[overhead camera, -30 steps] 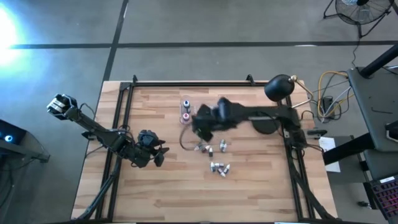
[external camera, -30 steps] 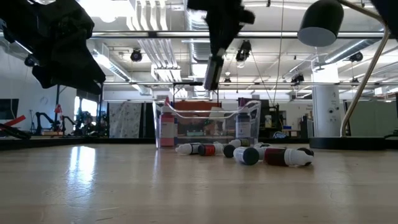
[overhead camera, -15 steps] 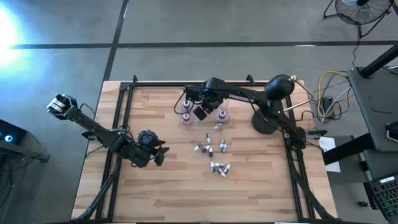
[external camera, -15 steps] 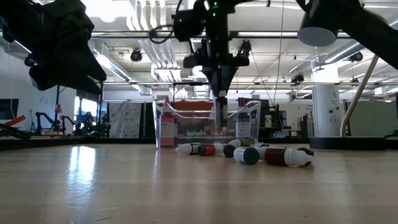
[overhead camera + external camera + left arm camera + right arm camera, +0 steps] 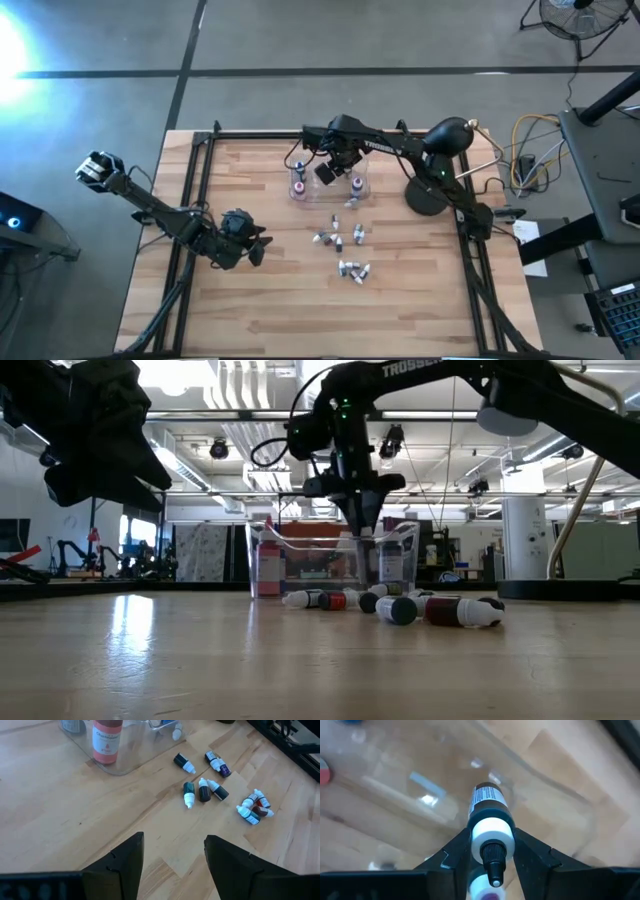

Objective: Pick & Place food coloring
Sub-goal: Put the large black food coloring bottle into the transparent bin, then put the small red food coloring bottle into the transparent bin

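My right arm reaches across the tabletop [image 5: 260,300], its end effector [image 5: 362,525] pointing down into the clear plastic box [image 5: 400,550], fingers clamped on a dark food coloring bottle [image 5: 490,820]. The other bottles [image 5: 342,250] lie scattered near the box. My left end effector [image 5: 172,865] hangs partly open.

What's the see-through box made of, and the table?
The box looks like clear, glossy plastic: you can see bottles and the room through its walls. The table looks like pale wood with a smooth finish, showing plank lines and grain.
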`<action>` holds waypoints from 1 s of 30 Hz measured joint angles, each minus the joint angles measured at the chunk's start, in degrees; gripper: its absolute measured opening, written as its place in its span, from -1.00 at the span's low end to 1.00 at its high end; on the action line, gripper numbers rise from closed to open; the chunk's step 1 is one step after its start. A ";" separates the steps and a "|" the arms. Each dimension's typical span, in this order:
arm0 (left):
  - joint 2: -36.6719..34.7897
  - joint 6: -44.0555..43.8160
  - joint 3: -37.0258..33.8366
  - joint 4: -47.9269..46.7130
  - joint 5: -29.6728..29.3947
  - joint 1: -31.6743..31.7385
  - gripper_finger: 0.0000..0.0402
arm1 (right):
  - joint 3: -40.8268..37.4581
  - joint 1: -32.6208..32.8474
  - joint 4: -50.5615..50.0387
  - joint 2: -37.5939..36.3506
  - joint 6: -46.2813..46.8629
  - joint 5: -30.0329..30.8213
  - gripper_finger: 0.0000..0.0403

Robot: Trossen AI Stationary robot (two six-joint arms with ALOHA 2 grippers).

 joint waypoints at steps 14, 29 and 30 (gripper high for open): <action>0.00 0.02 -0.02 -0.02 -0.11 0.00 -0.09 | -4.02 -0.04 0.21 -0.06 -1.07 -0.95 -0.28; 0.00 0.31 0.00 -0.04 -0.24 0.00 -0.09 | -4.50 0.11 -0.16 -1.64 -3.71 3.76 -0.17; 0.00 0.36 0.00 -0.04 -0.24 0.00 -0.09 | -4.51 0.11 -0.14 -1.77 -3.72 3.93 -0.16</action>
